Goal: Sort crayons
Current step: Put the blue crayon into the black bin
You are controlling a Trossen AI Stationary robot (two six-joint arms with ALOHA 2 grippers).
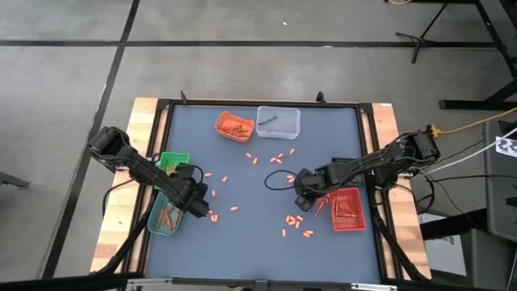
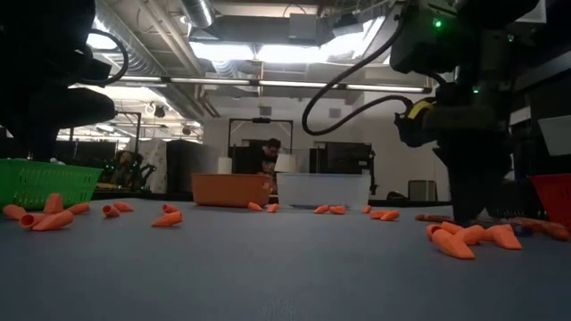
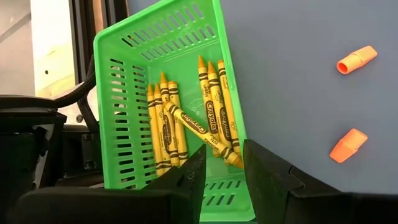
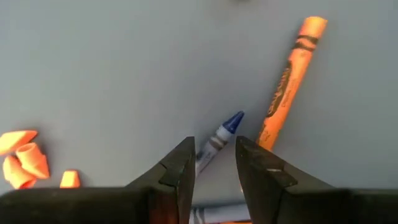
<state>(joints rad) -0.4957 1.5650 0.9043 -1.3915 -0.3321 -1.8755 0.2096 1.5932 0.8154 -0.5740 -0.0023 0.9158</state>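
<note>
A blue crayon (image 4: 222, 138) lay flat on the tabletop (image 1: 250, 182), its tip poking out between the right gripper (image 4: 212, 167) fingers, which stood slightly apart on either side of it and had not closed on it. Just beside it lay an orange crayon (image 4: 287, 81), angled away. All this was low on the right side, next to the red tray (image 1: 348, 210), which held a few crayons of its own.

Over on the left, yellow crayons (image 3: 186, 121) sat in the green basket (image 3: 124, 74), one lying crosswise over the rest. The left gripper (image 3: 222, 169) hovered at that basket's edge, fingers a narrow gap apart, with the crosswise crayon's end right at the gap; whether they gripped it I couldn't tell. A teal tray (image 1: 164, 218) near the left edge held orange crayons.

Small orange caps (image 1: 295, 220) were scattered across the middle of the tabletop. At the far edge stood an orange tray (image 1: 234, 126) with crayons in it and a clear tray (image 1: 279, 121) beside it.
</note>
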